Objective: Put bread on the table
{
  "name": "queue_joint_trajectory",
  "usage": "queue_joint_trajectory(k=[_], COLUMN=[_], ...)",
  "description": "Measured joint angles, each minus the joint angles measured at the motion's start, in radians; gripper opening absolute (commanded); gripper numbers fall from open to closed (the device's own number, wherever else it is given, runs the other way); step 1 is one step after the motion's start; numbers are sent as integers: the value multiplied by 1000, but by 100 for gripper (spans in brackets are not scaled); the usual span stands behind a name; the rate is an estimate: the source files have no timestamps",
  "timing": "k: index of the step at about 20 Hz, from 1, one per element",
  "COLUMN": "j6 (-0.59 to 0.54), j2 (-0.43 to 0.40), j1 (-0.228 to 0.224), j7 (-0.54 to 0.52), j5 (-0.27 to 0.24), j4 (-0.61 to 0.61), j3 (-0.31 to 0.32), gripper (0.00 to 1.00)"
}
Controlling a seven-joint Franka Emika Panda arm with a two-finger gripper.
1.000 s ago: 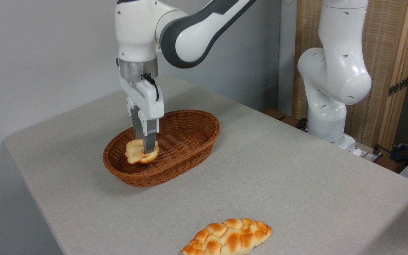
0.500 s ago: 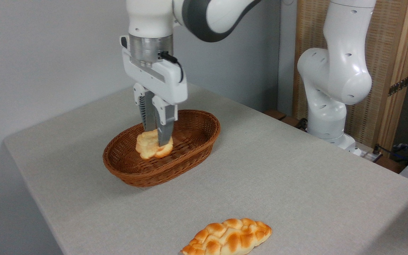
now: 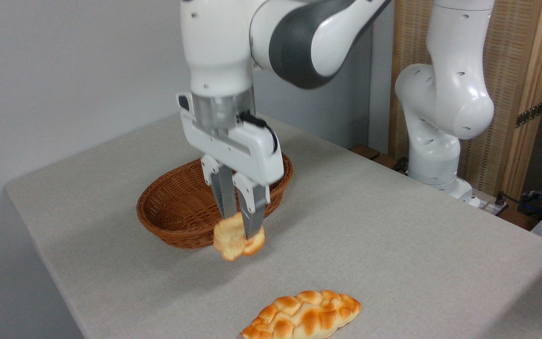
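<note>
Two breads show on the large flat table (image 3: 393, 245) covered in light grey-beige speckled cloth, and only one of them is held. Nearest the camera, below and a little to the right of the gripper (image 3: 240, 226), lies the long golden-brown braided loaf (image 3: 301, 315), resting on the cloth at the front edge of the view and well apart from the fingertips. Above it, the white two-finger gripper points straight down, its two grey fingers (image 3: 254, 213) drawn close together and clamped on the small round pale-yellow bun (image 3: 236, 240) with its lobed top. The bun hangs tilted between the finger ends, its layered side turned partly toward the camera, and it is slightly blurred. It is clear of the cloth, with a soft shadow on the table under it, and it sits outside the basket's rim, just in front of the rim as seen here. Directly behind the gripper and to its left stands the brown oval wicker basket (image 3: 172, 212), whose right part is hidden by the gripper body. Farther back and to the right of the gripper rises the white base of the robot arm (image 3: 440, 117), standing beyond the table's far edge before a woven wooden screen (image 3: 520, 70).
</note>
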Motion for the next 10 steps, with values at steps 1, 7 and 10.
queue_joint_trajectory(k=[1,7,10], j6=[0,10,28], j2=[13,72,83], j1=[0,0,0], j7=[18,105,111], j5=[0,17,19], j4=[0,0,2], j3=[12,52,62], gripper=[70,100,100])
